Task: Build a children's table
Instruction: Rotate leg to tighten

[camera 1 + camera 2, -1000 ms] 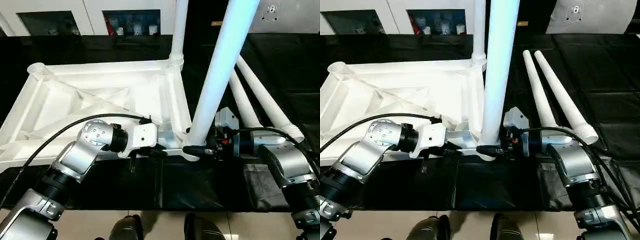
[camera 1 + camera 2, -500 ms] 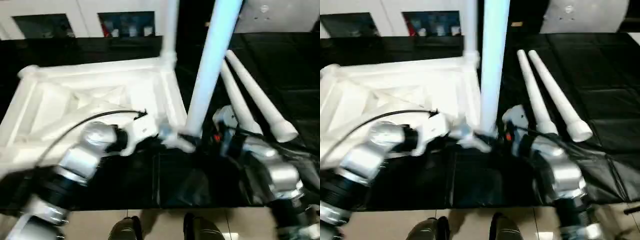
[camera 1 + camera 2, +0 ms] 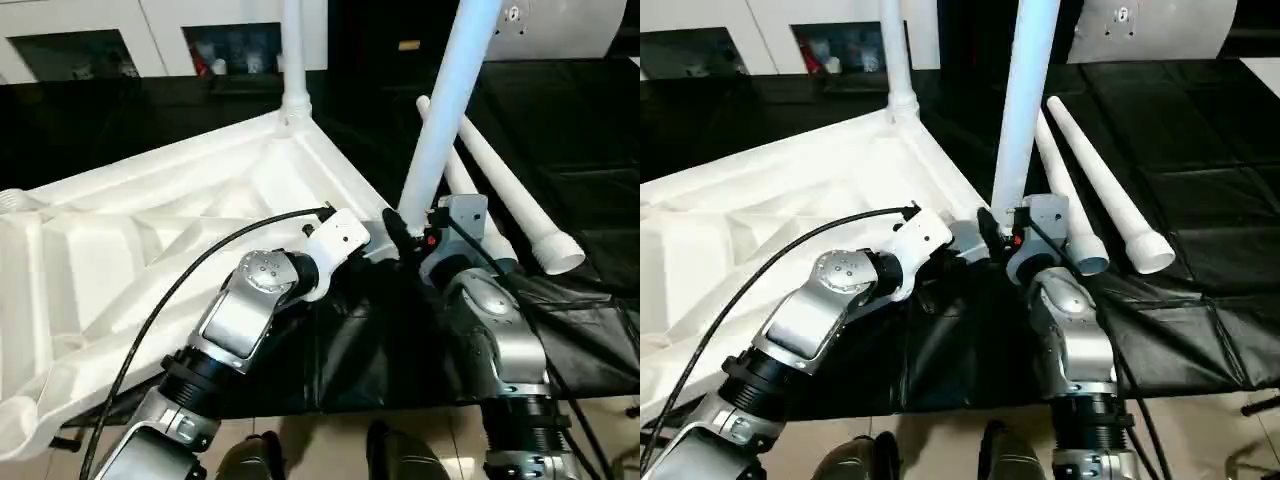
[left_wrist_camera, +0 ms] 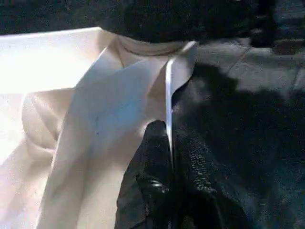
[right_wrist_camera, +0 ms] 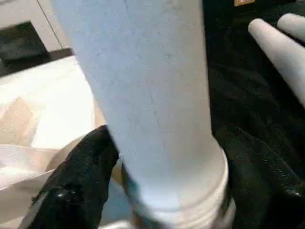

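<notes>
The left eye view shows the children's table [image 3: 150,240] lying upside down on the black-covered work table [image 3: 590,130], its ribbed underside turned up and spread across the left half of the scene, one corner reaching toward the middle. A leg [image 3: 293,50] is seen standing upright in the far corner socket. The left gripper [image 4: 167,157] is reached in from the lower left to the near corner of the top; in the left wrist view its two black fingers [image 4: 147,181] are pressed shut on the thin white rim of the top, one finger on each face of it. A black cable [image 3: 200,265] is looped over the left forearm. Just right of that corner, a second leg [image 3: 445,110] is seen rising steeply, tilted a little to the right, with its ribbed lower end at the corner socket. The right gripper [image 5: 157,191] is set around this lower end, one finger [image 5: 71,191] on each side; whether the fingers press on the leg cannot be told. Further right, two loose legs [image 3: 1105,190] are laid side by side on the black cover, well apart from the top.
</notes>
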{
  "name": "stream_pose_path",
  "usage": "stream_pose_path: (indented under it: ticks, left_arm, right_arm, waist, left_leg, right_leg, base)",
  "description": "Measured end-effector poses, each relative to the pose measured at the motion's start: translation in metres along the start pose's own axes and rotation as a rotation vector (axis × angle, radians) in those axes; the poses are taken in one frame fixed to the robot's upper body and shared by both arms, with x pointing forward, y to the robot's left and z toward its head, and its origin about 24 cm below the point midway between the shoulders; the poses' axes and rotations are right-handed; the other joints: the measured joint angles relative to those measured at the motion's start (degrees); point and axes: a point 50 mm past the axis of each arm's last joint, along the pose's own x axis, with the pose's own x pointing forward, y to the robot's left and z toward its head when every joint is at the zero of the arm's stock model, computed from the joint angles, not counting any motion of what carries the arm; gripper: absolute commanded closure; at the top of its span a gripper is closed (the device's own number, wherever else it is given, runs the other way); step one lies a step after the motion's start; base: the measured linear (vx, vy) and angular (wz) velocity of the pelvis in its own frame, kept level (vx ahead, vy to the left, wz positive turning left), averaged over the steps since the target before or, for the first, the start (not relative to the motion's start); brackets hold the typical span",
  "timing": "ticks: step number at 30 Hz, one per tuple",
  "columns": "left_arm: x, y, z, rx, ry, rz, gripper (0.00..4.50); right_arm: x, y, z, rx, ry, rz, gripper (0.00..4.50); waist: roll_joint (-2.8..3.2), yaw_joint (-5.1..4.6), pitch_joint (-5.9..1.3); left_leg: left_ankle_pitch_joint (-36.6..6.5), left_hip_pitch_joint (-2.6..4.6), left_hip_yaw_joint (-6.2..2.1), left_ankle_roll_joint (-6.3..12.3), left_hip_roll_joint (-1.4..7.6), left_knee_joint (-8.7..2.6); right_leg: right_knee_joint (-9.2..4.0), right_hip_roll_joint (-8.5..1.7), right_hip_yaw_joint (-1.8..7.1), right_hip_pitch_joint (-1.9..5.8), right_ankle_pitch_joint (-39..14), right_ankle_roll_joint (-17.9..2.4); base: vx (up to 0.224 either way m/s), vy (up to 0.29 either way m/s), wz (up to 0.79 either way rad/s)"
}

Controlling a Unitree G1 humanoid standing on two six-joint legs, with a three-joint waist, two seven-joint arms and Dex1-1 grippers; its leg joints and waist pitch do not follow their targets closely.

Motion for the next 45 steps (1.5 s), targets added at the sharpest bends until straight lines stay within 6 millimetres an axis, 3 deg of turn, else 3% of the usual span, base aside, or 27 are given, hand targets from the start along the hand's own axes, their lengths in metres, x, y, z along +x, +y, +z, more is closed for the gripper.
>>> stream_pose_path:
  ticks: [7,13,14,21,27,33,36,40,45]
  left_arm:
    - [-0.002,0.003,0.000,0.025,-0.014,-0.008,4.50]
    - [0.002,0.004,0.002,0.020,-0.035,-0.021,4.50]
    - [0.002,0.005,0.001,0.007,-0.045,-0.020,4.06]
    - [-0.012,0.016,0.016,-0.081,-0.207,0.026,3.66]
    - [-0.041,0.027,-0.011,-0.111,-0.121,0.021,3.66]
    - [-0.081,0.037,-0.035,-0.091,0.021,0.017,3.66]
    - [-0.097,0.040,-0.037,-0.088,0.056,0.016,3.66]
    - [-0.109,0.038,-0.030,-0.072,0.059,-0.008,3.66]
    - [-0.113,0.035,-0.030,-0.075,0.071,-0.030,3.66]
  right_arm:
    - [0.000,0.002,0.002,-0.025,-0.005,0.039,0.17]
    - [-0.013,-0.009,0.004,-0.042,-0.024,0.075,0.03]
    - [-0.018,-0.010,0.007,-0.037,-0.044,0.095,0.00]
    - [-0.038,-0.015,0.043,-0.084,-0.116,0.354,0.00]
    - [-0.043,-0.018,0.052,-0.080,-0.108,0.467,0.00]
    - [-0.030,-0.016,0.065,-0.112,-0.096,0.545,0.00]
    - [-0.021,-0.014,0.069,-0.141,-0.058,0.608,0.00]
    - [-0.003,-0.013,0.070,-0.207,-0.020,0.639,0.00]
    - [0.024,-0.026,0.082,-0.288,-0.014,0.565,0.00]
  waist:
    - [0.07,0.29,-0.04]
    - [0.24,1.09,-0.09]
    - [0.30,1.13,-0.06]
    - [0.38,0.78,-0.05]
    - [0.45,0.74,-0.08]
    - [0.48,0.72,-0.08]
    - [0.49,0.89,-0.08]
    - [0.49,1.00,-0.08]
    - [0.56,0.98,-0.03]
  left_leg:
    - [0.0,-0.01,-0.01,-0.01,0.01,-0.22]
    - [0.0,0.02,-0.01,-0.01,0.05,-0.41]
    - [0.0,0.01,0.00,-0.01,0.04,-0.40]
    - [0.0,-0.17,-0.01,0.01,0.08,-0.19]
    - [0.0,-0.15,-0.04,0.00,0.24,-0.23]
    - [0.0,-0.16,-0.02,-0.02,0.24,-0.21]
    - [0.0,-0.14,-0.02,-0.02,0.25,-0.19]
    - [0.0,-0.10,-0.02,-0.03,0.23,-0.14]
    - [0.0,-0.14,-0.01,-0.03,0.22,0.04]
  right_leg:
    - [0.07,0.01,0.00,-0.03,0.5,0.1]
    - [0.13,0.04,-0.04,-0.08,0.5,0.1]
    - [0.13,0.04,-0.04,-0.08,0.5,0.2]
    - [0.10,0.04,-0.06,-0.14,0.5,0.2]
    - [0.11,0.16,-0.18,-0.19,0.5,0.2]
    - [0.12,0.17,-0.15,-0.19,0.5,0.1]
    - [0.13,0.17,-0.15,-0.17,0.6,0.1]
    - [0.18,0.16,-0.12,-0.14,0.6,0.1]
    - [0.24,0.14,-0.09,-0.15,0.7,-0.1]
  base:
    - [0.000,0.000,0.00]
    - [0.000,0.000,0.00]
    - [0.000,0.000,0.00]
    - [0.000,0.000,0.00]
    - [0.000,0.000,0.00]
    - [0.000,0.000,0.00]
    - [0.000,0.000,0.00]
    - [0.000,0.000,0.00]
    - [0.000,0.000,0.00]
